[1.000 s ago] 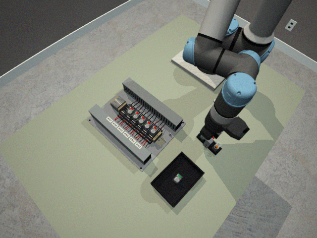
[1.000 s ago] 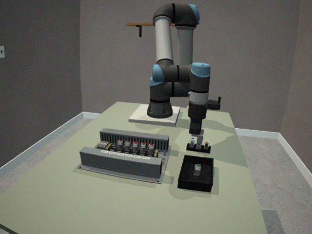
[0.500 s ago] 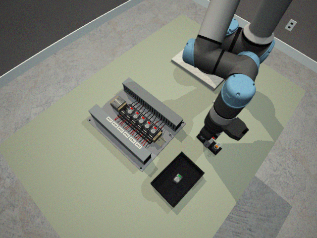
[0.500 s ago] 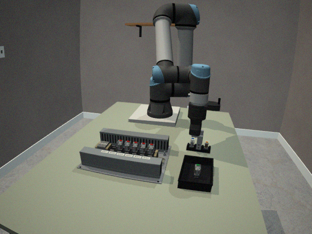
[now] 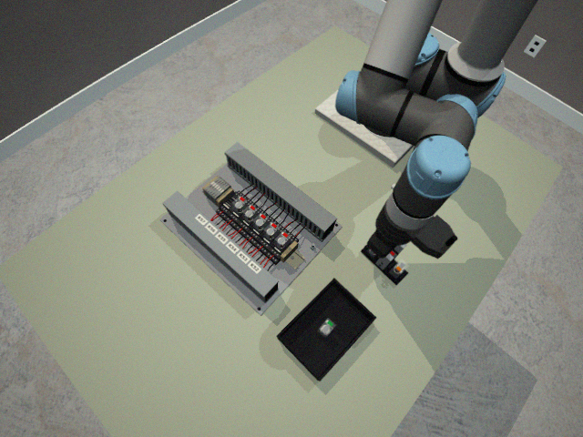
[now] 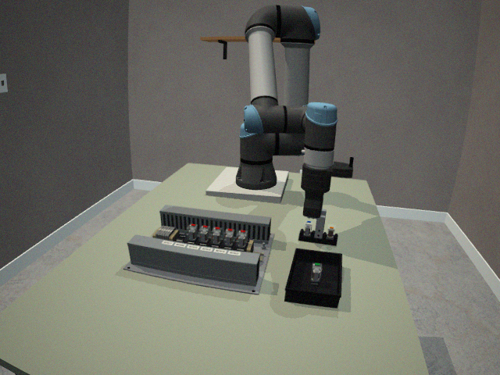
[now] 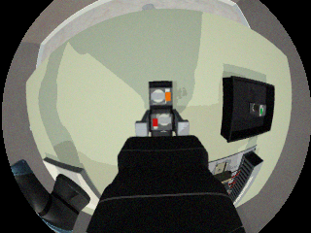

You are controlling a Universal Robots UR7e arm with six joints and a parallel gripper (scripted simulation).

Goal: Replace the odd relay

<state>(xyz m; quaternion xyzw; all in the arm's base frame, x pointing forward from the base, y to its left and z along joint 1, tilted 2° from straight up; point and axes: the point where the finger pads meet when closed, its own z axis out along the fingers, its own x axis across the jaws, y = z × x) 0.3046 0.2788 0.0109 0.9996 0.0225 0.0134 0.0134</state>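
The relay row (image 5: 260, 222) on the grey panel (image 5: 249, 226) holds several relays, all with red test buttons. A relay with a green button (image 5: 327, 328) lies in the black tray (image 5: 326, 329). A small black spare holder (image 5: 387, 268) stands to the right of the panel. My gripper (image 7: 160, 116) reaches straight down over it, and its fingers press both sides of the red-button spare relay (image 7: 163, 122), which still sits in the holder. An orange-button spare (image 7: 161, 96) stands beyond it, and a blue-button spare (image 6: 308, 226) stands on the other side.
Two grey slotted wire ducts (image 5: 280, 190) (image 5: 219, 247) flank the relay row, with white labels along the front one. The arm's base plate (image 5: 363, 131) lies behind the holder. The tray (image 6: 314, 276) sits just in front of the holder.
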